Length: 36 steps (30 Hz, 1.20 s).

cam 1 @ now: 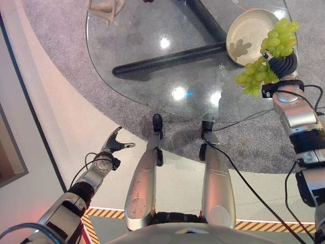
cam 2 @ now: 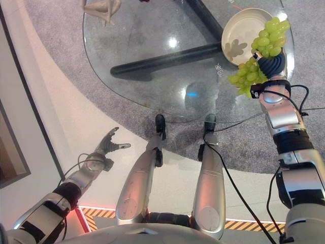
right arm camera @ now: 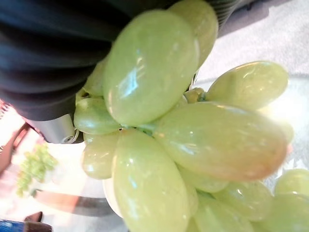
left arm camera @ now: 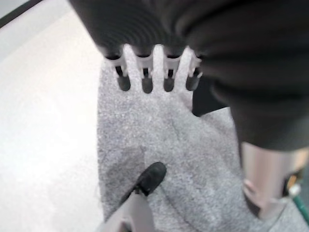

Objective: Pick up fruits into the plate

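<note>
Left hand [cam 1: 114,143] hangs low at the robot's left side, over the pale floor [cam 1: 61,132] beside the edge of the grey carpet [cam 1: 284,147], well clear of the table. Fingers straight, fully open, thumb apart; nothing in it. From its own wrist camera the fingers [left arm camera: 145,77] stand in an even row, uncurled, with carpet beyond them. Ahead, a round glass table [cam 1: 152,66] sits on a dark crossed base [cam 1: 167,58] that shows through the top. At the far left rim of the glass, a pale beige object [cam 1: 105,10], cut off by the edge of view; what it is cannot be told. Further right, near the far right rim of the table, a round cream plate [cam 1: 249,28] rests on the glass; the part of it that can be seen is bare. Right arm reaches up along the right side of the table. Right hand [cam 1: 282,63], under its dark ribbed cover, is at the plate's near right edge and has a bunch of green grapes [cam 1: 279,35] in its grasp: one cluster rises above the cover and overlaps the plate's right rim, a second cluster hangs below and left of the wrist over the glass. Whether the bunch touches the plate cannot be told. Close up, the grapes [right arm camera: 193,135] press against the dark cover; the fingers themselves are hidden behind the fruit.
</note>
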Motion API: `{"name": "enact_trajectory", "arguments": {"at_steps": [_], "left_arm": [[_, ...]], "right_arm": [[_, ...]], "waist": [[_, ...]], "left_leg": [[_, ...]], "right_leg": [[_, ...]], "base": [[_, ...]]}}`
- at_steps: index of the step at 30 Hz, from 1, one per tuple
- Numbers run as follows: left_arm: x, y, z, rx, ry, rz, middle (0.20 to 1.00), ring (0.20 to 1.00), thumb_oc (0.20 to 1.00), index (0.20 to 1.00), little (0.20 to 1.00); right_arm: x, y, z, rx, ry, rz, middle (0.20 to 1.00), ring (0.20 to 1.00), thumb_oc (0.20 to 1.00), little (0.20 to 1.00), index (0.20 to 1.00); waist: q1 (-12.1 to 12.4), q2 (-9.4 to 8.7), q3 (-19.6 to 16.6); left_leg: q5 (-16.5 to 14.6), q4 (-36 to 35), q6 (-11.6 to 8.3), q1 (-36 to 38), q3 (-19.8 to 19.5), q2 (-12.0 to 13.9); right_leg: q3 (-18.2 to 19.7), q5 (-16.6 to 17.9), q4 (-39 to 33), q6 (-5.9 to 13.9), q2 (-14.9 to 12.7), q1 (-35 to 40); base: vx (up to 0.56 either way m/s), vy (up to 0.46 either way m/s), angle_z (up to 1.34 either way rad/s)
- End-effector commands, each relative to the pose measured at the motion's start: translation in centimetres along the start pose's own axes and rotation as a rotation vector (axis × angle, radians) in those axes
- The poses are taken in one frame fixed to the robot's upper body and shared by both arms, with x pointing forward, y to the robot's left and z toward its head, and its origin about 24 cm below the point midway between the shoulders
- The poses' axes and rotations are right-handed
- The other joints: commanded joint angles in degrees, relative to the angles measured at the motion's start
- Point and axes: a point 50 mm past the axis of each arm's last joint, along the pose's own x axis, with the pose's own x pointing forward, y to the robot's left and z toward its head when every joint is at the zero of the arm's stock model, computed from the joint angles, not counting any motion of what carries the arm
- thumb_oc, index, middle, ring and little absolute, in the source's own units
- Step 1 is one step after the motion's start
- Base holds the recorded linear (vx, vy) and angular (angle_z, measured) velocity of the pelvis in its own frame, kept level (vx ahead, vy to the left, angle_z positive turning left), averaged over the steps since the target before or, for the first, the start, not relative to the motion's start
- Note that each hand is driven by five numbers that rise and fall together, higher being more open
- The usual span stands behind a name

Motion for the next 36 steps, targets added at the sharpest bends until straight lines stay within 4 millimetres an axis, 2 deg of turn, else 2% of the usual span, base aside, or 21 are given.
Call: {"name": "enact_trajectory", "arguments": {"at_steps": [1,6,17,27,36], "left_arm": [[-1.5,0.1,-3.5,-0.008,0.115,0.02,1.0,1.0,1.0,1.0,1.0],[-1.5,0.2,-3.7,-0.002,0.128,0.027,1.0,1.0,1.0,1.0,1.0],[-1.2,0.1,-3.5,0.01,0.133,0.013,1.0,1.0,1.0,1.0,1.0],[-1.1,0.1,-3.0,0.041,0.106,-0.018,1.0,1.0,1.0,1.0,1.0],[-0.9,-0.1,-2.2,0.058,0.066,-0.041,1.0,1.0,1.0,1.0,1.0]], "right_arm": [[-0.7,-1.7,2.7,0.043,-0.182,-0.076,0.2,0.2,0.2,0.2,0.2],[-1.0,-2.0,2.9,0.032,-0.21,-0.093,0.2,0.2,0.2,0.2,0.2],[0.5,-3.2,3.8,-0.057,-0.212,-0.143,0.2,0.2,0.2,0.2,0.2],[2.6,-4.2,5.3,-0.206,-0.232,-0.175,0.2,0.2,0.2,0.2,0.2],[4.9,-5.9,6.5,-0.295,-0.177,-0.23,0.2,0.2,0.2,0.2,0.2]], "waist": [[-1.2,-2.46,-2.4],[-1.4,-3.29,-2.4],[-0.5,-3.21,-2.4],[1.5,-2.3,-2.4],[3.3,-0.78,-2.4]], "left_leg": [[-11.3,8.1,1.99,1.4,0.2,-2.4],[-10.9,7.4,1.93,2.5,0.3,-2.1],[-11.3,7.4,1.8,3.5,0.2,-2.4],[-11.5,8.9,1.87,1.7,-1.0,-3.1],[-11.1,10.4,1.93,-1.2,-2.3,-4.0]], "right_leg": [[-3.2,-5.0,2.5,-1.99,6.5,3.0],[-3.5,-4.3,1.2,-1.92,6.7,4.3],[-4.5,-4.8,0.9,-1.96,6.3,5.5],[-5.6,-5.4,2.2,-2.37,5.7,4.6],[-6.3,-6.0,4.1,-2.66,5.2,2.0]], "base": [[0.0,-0.026,-0.05],[-0.02,-0.015,-0.06],[0.0,-0.001,0.0],[0.0,-0.016,0.02],[-0.01,-0.017,0.07]]}}
